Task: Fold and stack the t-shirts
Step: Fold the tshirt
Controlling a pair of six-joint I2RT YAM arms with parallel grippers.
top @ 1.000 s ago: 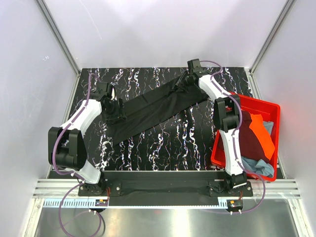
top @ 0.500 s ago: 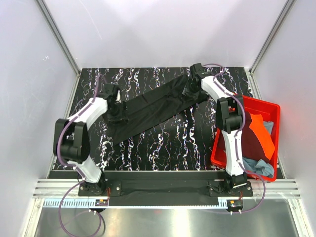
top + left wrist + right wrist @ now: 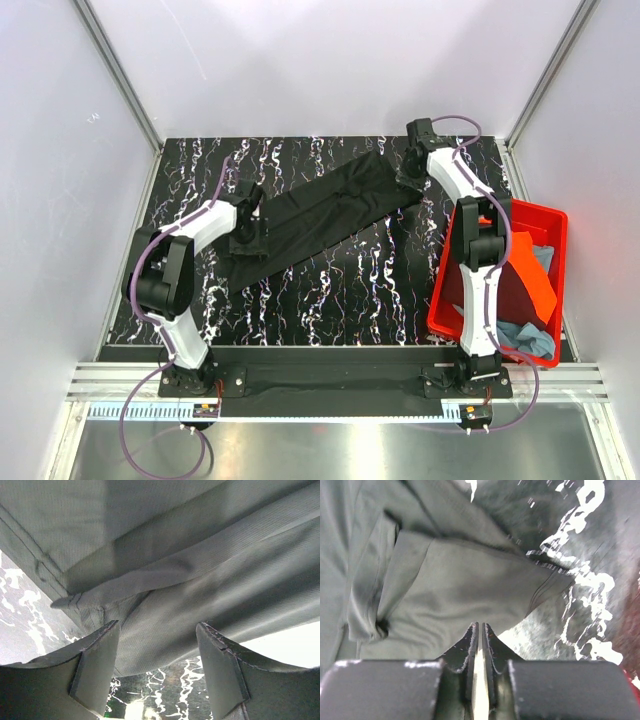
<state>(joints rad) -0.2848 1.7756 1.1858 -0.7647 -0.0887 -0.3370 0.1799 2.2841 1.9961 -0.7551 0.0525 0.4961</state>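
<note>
A black t-shirt (image 3: pixel 320 215), folded into a long strip, lies slantwise on the marbled black table from near left to far right. My left gripper (image 3: pixel 248 232) is over its left end. In the left wrist view this gripper (image 3: pixel 159 647) is open and empty, with the shirt's (image 3: pixel 200 555) hem just beyond the fingertips. My right gripper (image 3: pixel 408 183) is at the shirt's far right end. In the right wrist view it (image 3: pixel 480 628) is shut, tips low over the shirt's (image 3: pixel 455 580) sleeve fold; no cloth shows between the jaws.
A red plastic bin (image 3: pixel 525 207) stands at the right table edge beside the right arm. It holds a maroon shirt (image 3: pixel 510 285), an orange one (image 3: pixel 535 275) and a grey-blue one (image 3: pixel 525 335). White walls and metal posts enclose the table.
Both grippers have moved slightly rightward: the left over the shirt's left end, the right at the shirt's right end. The shirt has hardly shifted.
</note>
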